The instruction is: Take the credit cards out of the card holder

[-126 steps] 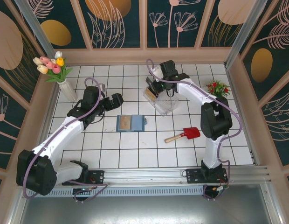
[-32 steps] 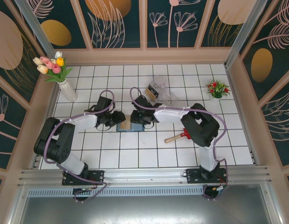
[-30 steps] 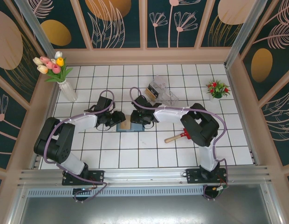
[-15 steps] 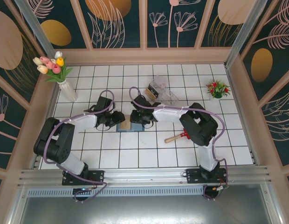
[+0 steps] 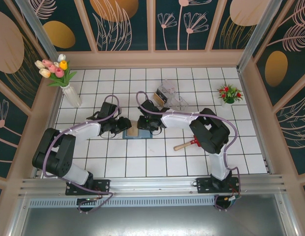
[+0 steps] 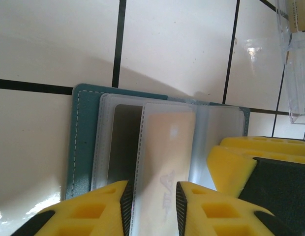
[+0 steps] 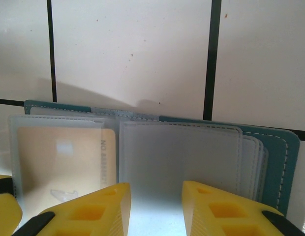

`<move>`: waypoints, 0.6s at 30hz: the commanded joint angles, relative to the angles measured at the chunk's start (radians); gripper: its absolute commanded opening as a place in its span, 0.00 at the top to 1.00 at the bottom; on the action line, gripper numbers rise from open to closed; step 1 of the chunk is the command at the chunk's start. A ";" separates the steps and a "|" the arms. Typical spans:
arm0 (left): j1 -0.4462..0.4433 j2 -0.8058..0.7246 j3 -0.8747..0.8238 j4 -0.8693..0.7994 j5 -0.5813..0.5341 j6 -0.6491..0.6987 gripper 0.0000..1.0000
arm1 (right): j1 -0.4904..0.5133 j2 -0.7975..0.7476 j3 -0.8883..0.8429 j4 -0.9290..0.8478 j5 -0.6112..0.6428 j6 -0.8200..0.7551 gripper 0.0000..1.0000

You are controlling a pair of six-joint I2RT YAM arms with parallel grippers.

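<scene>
Both arms are down over the card holder [image 5: 142, 134], which lies open and flat on the white tile table [image 5: 157, 164] near the middle, just this side of the clear plastic box [image 5: 171, 96]. The left gripper [image 5: 124, 125] comes in from the left and the right gripper [image 5: 144, 124] from the right, and they sit very near each other over the holder. In the left wrist view, the left gripper's yellow fingers [image 6: 88, 209] stand a narrow gap apart, and a clear sleeve with the tan card [image 6: 167, 142] inside runs flat beneath that gap. The holder's blue stitched edge [image 6: 82, 137] shows to the left, and the other arm's yellow finger [image 6: 231, 164] crowds in from the right. The right wrist view shows the same thing: fingers [image 7: 88, 211] parted by a narrow gap over a frosted empty sleeve [image 7: 179, 157], with the tan card tucked in the sleeve to the left. So both claws are apart and neither is clamped on a card. The tan card is in its pocket. Off to the right lies the red toy shovel [image 5: 193, 142].
</scene>
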 commanded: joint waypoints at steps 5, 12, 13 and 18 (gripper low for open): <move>0.005 -0.027 -0.026 0.055 0.099 -0.012 0.71 | -0.025 -0.040 0.004 0.016 -0.070 0.029 0.65; 0.005 -0.034 -0.049 0.105 0.143 -0.036 0.71 | -0.042 -0.142 -0.032 0.072 -0.079 0.060 0.64; 0.004 -0.036 -0.050 0.120 0.159 -0.042 0.70 | -0.045 -0.160 -0.046 0.085 -0.075 0.066 0.64; -0.026 -0.047 -0.058 0.196 0.187 -0.101 0.62 | -0.055 -0.251 -0.119 0.136 -0.013 0.092 0.61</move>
